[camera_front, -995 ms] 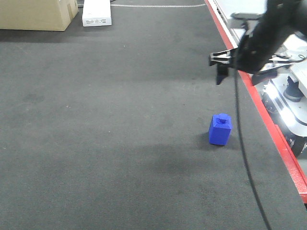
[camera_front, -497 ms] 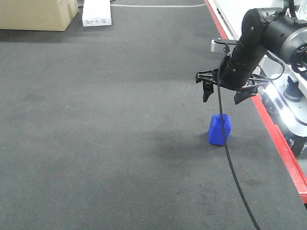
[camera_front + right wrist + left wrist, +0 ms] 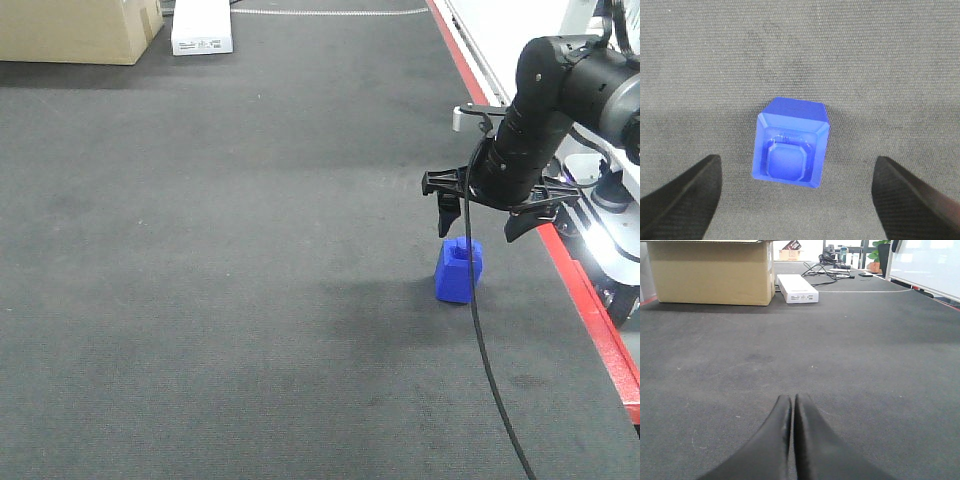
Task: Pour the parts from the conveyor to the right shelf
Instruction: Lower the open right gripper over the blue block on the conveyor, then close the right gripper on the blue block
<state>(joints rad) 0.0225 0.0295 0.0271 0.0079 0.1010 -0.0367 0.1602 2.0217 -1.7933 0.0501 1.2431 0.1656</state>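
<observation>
A small bright-blue block (image 3: 459, 270) with a stud on top stands on the dark grey conveyor belt (image 3: 220, 250), near its red side rail (image 3: 585, 300). My right gripper (image 3: 482, 222) hangs just above the block, open wide and empty. In the right wrist view the block (image 3: 791, 143) sits between the two black fingertips (image 3: 687, 192), apart from both. My left gripper (image 3: 792, 405) is shut and empty, held level well above bare belt. The right shelf with its bins is out of view.
A cardboard box (image 3: 80, 28) and a flat white box (image 3: 202, 28) sit at the belt's far left; both show in the left wrist view (image 3: 710, 272) (image 3: 797, 289). A black cable (image 3: 485, 340) hangs from the right arm across the belt. Machine parts (image 3: 605, 200) lie beyond the rail.
My right arm has come down over the blue block, its jaws open. The block has not moved.
</observation>
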